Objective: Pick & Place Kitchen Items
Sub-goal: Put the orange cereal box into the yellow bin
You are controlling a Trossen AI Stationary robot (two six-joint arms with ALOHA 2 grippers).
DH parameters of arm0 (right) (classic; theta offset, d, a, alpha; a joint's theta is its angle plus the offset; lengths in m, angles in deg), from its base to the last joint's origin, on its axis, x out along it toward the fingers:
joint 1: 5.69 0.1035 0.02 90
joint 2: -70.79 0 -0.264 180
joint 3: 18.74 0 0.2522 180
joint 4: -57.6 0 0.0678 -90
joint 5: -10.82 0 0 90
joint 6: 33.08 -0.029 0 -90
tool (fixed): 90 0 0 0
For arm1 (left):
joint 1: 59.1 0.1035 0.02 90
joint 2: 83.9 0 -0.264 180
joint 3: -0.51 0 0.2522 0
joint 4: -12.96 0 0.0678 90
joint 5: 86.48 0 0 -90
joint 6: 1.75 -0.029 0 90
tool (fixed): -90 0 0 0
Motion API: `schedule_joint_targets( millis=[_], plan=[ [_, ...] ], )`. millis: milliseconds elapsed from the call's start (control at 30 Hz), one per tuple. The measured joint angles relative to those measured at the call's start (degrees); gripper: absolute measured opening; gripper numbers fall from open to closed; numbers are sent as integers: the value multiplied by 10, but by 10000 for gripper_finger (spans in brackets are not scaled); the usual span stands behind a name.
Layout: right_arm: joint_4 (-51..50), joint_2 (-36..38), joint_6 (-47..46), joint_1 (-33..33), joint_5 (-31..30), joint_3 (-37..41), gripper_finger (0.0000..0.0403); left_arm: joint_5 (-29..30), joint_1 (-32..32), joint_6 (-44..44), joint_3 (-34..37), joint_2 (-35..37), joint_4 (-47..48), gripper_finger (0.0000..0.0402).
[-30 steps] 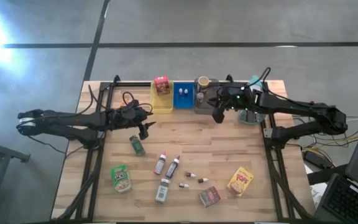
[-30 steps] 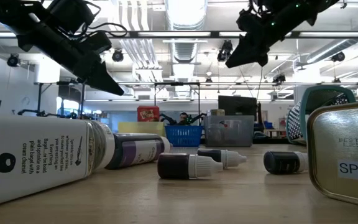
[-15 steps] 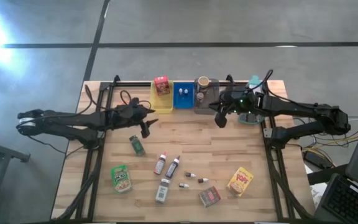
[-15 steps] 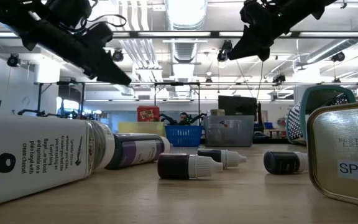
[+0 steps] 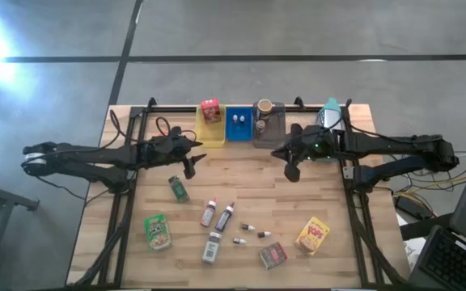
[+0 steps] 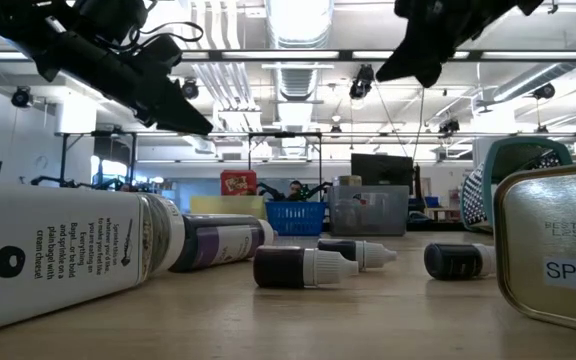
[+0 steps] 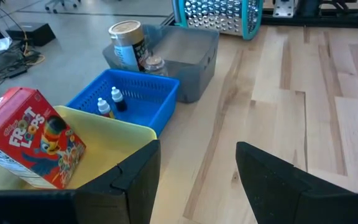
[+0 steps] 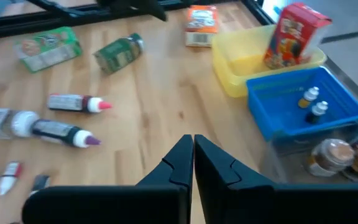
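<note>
The right claw (image 5: 290, 171) hung clenched and empty above the tabletop (image 5: 249, 182), near the grey tray (image 5: 272, 129). The left claw (image 5: 189, 165) stood released and empty beside the yellow tray (image 5: 204, 139). Bottles (image 5: 217, 215), pouches and boxes lay scattered on the near tabletop.

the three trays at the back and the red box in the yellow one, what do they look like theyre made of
Yellow tray: likely smooth moulded plastic with thin solid walls. Blue tray: plastic too, its walls slotted like a basket. Grey tray: seemingly translucent, smoky plastic, the contents showing faintly through. Red box: printed cardboard by its look, with sharp folded edges and a slightly glossy face.
</note>
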Motion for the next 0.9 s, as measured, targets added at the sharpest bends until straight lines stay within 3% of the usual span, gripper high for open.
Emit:
schedule_joint_targets(
  millis=[133, 267, 367, 533, 667, 900],
  plan=[
    [0, 14, -6, 24, -4, 0, 8, 0, 0, 13, 0, 0, 0, 216],
    [0, 20, -6, 39, -5, 0, 8, -1, 0, 89, 0, 0, -1, 216],
    [0, 20, -7, 47, -5, 0, 8, -29, 1, 90, -13, 1, 37, 216],
    [0, 20, -5, 50, -5, 0, 8, -45, 4, 23, -85, -1, 215, 216],
    [0, 20, -5, 50, -5, 0, 8, 1, 20, 15, -167, -7, 390, 221],
    [4, 20, -18, 50, -6, 0, 8, 23, 64, -13, -276, -28, 588, 272]
  ],
)
